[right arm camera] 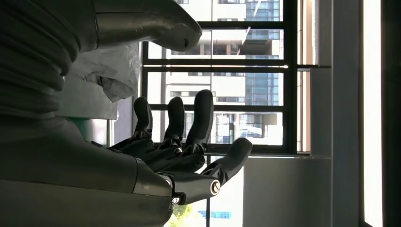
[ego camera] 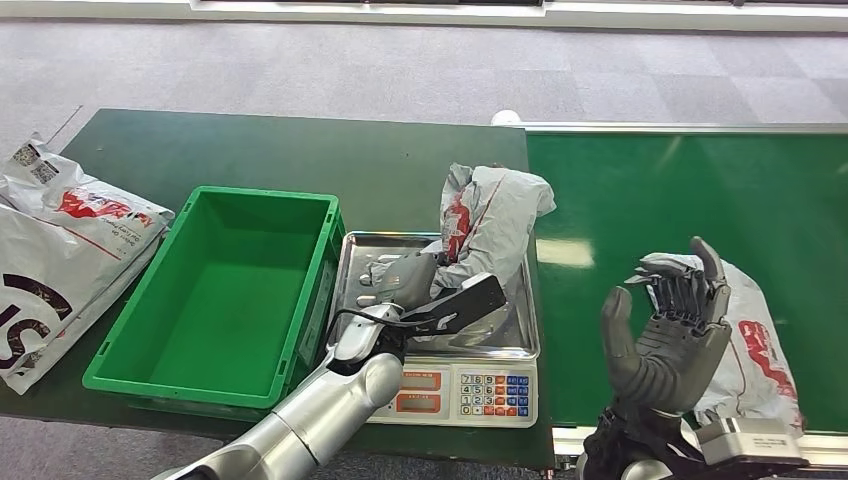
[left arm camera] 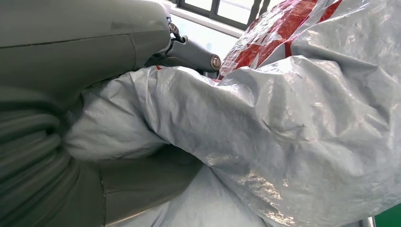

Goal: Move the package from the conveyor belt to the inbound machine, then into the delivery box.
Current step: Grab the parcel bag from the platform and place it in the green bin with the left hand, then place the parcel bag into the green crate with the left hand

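On the steel tray of the inbound machine (ego camera: 352, 262), a crumpled grey package (ego camera: 487, 222) with red print is held upright by the left hand (ego camera: 405, 281), whose fingers are wrapped around its lower part. In the left wrist view the package (left arm camera: 293, 123) is seen pressed against the thumb. Above the conveyor belt (ego camera: 640, 200), the right hand (ego camera: 668, 325) is raised with fingers apart and nothing held. A second package (ego camera: 762, 355) lies on the belt behind it. The green delivery box (ego camera: 225, 295) stands just beside the machine.

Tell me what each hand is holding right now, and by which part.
The left hand grips the grey package on the scale tray by its lower, bunched end. The right hand holds nothing, fingers spread.
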Controlling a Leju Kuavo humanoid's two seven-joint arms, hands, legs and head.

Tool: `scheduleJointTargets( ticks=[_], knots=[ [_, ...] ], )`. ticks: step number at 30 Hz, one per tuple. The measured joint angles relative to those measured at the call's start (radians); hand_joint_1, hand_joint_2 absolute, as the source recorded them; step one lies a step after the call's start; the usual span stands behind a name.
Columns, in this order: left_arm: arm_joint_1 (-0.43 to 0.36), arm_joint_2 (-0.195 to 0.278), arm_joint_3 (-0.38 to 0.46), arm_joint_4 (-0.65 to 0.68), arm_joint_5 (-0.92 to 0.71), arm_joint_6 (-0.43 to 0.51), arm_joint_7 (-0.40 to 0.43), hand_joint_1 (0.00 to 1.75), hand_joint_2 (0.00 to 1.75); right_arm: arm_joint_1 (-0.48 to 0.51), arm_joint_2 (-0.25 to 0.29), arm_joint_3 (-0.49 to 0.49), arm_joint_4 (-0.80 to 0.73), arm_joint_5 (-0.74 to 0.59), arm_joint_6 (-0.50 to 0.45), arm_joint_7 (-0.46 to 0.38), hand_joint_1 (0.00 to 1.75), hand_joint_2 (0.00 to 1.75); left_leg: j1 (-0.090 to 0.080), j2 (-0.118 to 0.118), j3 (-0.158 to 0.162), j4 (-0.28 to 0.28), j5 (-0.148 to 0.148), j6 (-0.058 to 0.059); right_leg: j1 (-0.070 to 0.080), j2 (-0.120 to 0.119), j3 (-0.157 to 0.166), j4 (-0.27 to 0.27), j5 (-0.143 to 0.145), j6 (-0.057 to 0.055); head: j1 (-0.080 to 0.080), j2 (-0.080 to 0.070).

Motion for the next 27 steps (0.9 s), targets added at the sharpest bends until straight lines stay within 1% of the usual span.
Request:
scheduleJointTargets(
  ticks=[1,2,3,4,5,6,7,8,9,10,11,12,14,15,18,22,25,27],
  knots=[
    [0.001,0.001,0.0,0.0,0.004,0.001,-0.002,1.75,1.75,0.0,0.0,0.0,0.0,0.0,-0.003,0.002,0.0,1.75,0.0,0.0,-0.003,0.0,0.0,0.0,0.0,0.0,0.001,0.0,0.0,0.0,0.0,0.0],
    [0.015,0.018,0.004,-0.008,0.023,0.008,-0.01,1.75,1.75,0.005,-0.004,-0.001,0.0,-0.002,-0.015,0.013,0.0,1.75,0.0,0.0,-0.003,-0.001,0.0,0.0,0.0,0.0,0.002,0.0,-0.001,0.0,0.0,0.0],
    [0.048,0.057,0.014,-0.04,0.065,0.019,-0.037,1.75,1.75,0.016,-0.015,-0.004,0.001,-0.011,-0.039,0.029,0.0,1.75,-0.001,0.002,-0.002,-0.003,-0.002,-0.001,0.0,0.002,0.004,0.0,-0.001,-0.001,0.001,0.0],
    [0.101,0.122,0.033,-0.109,0.147,0.023,-0.091,1.75,1.75,0.037,-0.035,-0.01,0.004,-0.038,-0.073,0.036,0.0,1.75,-0.002,0.007,0.002,-0.006,-0.005,-0.002,0.0,0.006,0.009,0.0,-0.003,-0.002,0.002,0.0],
    [0.173,0.217,0.067,-0.21,0.261,0.015,-0.162,1.75,1.75,0.072,-0.063,-0.023,0.01,-0.079,-0.108,0.031,0.0,1.75,-0.003,0.014,0.01,-0.008,-0.008,-0.004,-0.001,0.013,0.012,-0.001,-0.005,-0.004,0.002,0.0],
    [0.242,0.31,0.121,-0.337,0.392,-0.005,-0.248,1.75,1.75,0.115,-0.095,-0.043,0.02,-0.127,-0.134,0.01,0.0,1.75,-0.003,0.022,0.017,-0.01,-0.012,-0.006,-0.001,0.02,0.016,-0.001,-0.007,-0.006,0.002,0.0],
    [0.297,0.395,0.195,-0.453,0.514,-0.029,-0.327,1.75,1.75,0.157,-0.123,-0.066,0.031,-0.169,-0.151,-0.02,0.0,1.75,-0.003,0.028,0.021,-0.011,-0.015,-0.007,-0.002,0.026,0.016,0.0,-0.008,-0.008,0.003,0.0],
    [0.333,0.462,0.303,-0.548,0.602,-0.053,-0.377,1.75,1.75,0.191,-0.145,-0.086,0.041,-0.195,-0.159,-0.043,0.0,1.75,-0.002,0.033,0.024,-0.011,-0.015,-0.008,-0.002,0.03,0.013,0.001,-0.009,-0.01,0.002,0.0],
    [0.353,0.505,0.436,-0.622,0.655,-0.073,-0.4,1.75,1.75,0.212,-0.161,-0.1,0.048,-0.208,-0.165,-0.057,0.0,1.75,-0.001,0.035,0.024,-0.011,-0.015,-0.01,-0.001,0.033,0.008,0.002,-0.008,-0.012,0.003,0.0],
    [0.365,0.533,0.554,-0.671,0.677,-0.093,-0.398,1.75,1.75,0.221,-0.171,-0.107,0.053,-0.213,-0.171,-0.063,0.0,1.75,0.0,0.037,0.023,-0.011,-0.013,-0.012,0.0,0.035,0.004,0.003,-0.007,-0.014,0.002,0.0],
    [0.378,0.552,0.683,-0.726,0.683,-0.112,-0.385,1.75,1.75,0.226,-0.18,-0.108,0.057,-0.216,-0.175,-0.063,0.0,1.75,0.002,0.038,0.023,-0.011,-0.012,-0.014,0.001,0.036,0.0,0.004,-0.006,-0.016,0.002,0.0],
    [0.393,0.566,0.788,-0.774,0.69,-0.122,-0.375,1.75,1.75,0.229,-0.189,-0.109,0.064,-0.219,-0.178,-0.061,0.0,1.75,0.004,0.038,0.022,-0.012,-0.01,-0.016,0.003,0.036,-0.001,0.004,-0.006,-0.017,0.002,0.0],
    [0.427,0.589,0.939,-0.866,0.717,-0.116,-0.375,1.75,1.75,0.231,-0.203,-0.11,0.079,-0.222,-0.181,-0.052,0.0,1.75,0.005,0.035,0.021,-0.013,-0.009,-0.018,0.005,0.033,-0.001,0.005,-0.006,-0.019,0.002,0.0],
    [0.443,0.599,0.98,-0.899,0.739,-0.108,-0.377,1.75,1.75,0.226,-0.206,-0.111,0.088,-0.222,-0.182,-0.048,0.0,1.75,0.006,0.031,0.019,-0.012,-0.008,-0.019,0.005,0.029,0.0,0.005,-0.007,-0.019,0.002,0.0],
    [0.486,0.626,1.035,-0.972,0.791,-0.084,-0.387,1.75,1.75,0.202,-0.209,-0.112,0.12,-0.218,-0.182,-0.04,0.0,1.75,0.007,0.018,0.015,-0.012,-0.006,-0.019,0.008,0.016,0.001,0.005,-0.008,-0.019,0.002,0.0],
    [0.497,0.637,1.049,-0.995,0.806,-0.062,-0.4,1.75,1.75,0.187,-0.209,-0.112,0.136,-0.218,-0.182,-0.039,0.0,1.75,0.006,0.014,0.013,-0.011,-0.005,-0.018,0.009,0.011,0.001,0.005,-0.008,-0.019,0.002,0.0],
    [0.508,0.656,1.064,-1.01,0.775,-0.063,-0.389,1.75,1.75,0.17,-0.208,-0.112,0.153,-0.219,-0.182,-0.04,0.0,1.75,0.007,0.014,0.013,-0.01,-0.005,-0.018,0.009,0.011,0.002,0.005,-0.008,-0.019,0.002,0.0],
    [0.512,0.673,1.073,-1.033,0.714,-0.044,-0.388,1.75,1.75,0.15,-0.207,-0.112,0.177,-0.218,-0.182,-0.042,0.0,1.75,0.006,0.012,0.012,-0.009,-0.004,-0.017,0.008,0.009,0.002,0.005,-0.008,-0.018,0.002,0.0]
  ],
)
